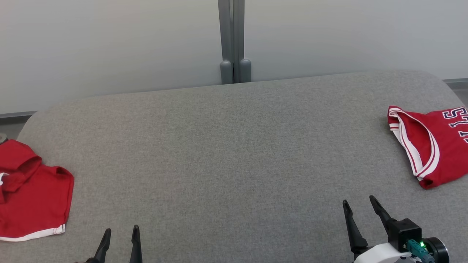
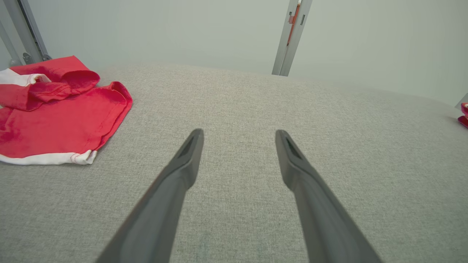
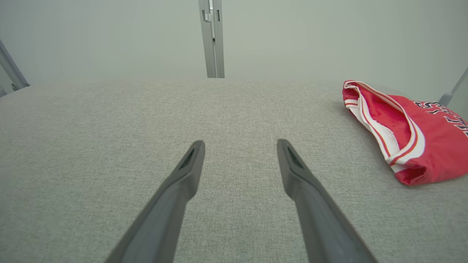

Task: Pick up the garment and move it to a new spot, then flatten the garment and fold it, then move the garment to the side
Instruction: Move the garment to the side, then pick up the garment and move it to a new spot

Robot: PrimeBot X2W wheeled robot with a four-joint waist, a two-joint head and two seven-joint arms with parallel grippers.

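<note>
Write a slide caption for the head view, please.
Grey table with a white-hemmed red garment at its left end and a lettered red jersey at its right; both pairs of jaws open, empty.

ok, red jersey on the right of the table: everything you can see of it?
The jersey is red cloth with white-and-red striped trim round one gaping opening and dark blue, white-edged lettering, partly cut off by the picture's edge. It lies loosely bunched, not flat, near the right end of the grey cloth-covered table, resting only on that. The right gripper, jaws open, sits apart from it, nearer the robot.
</note>
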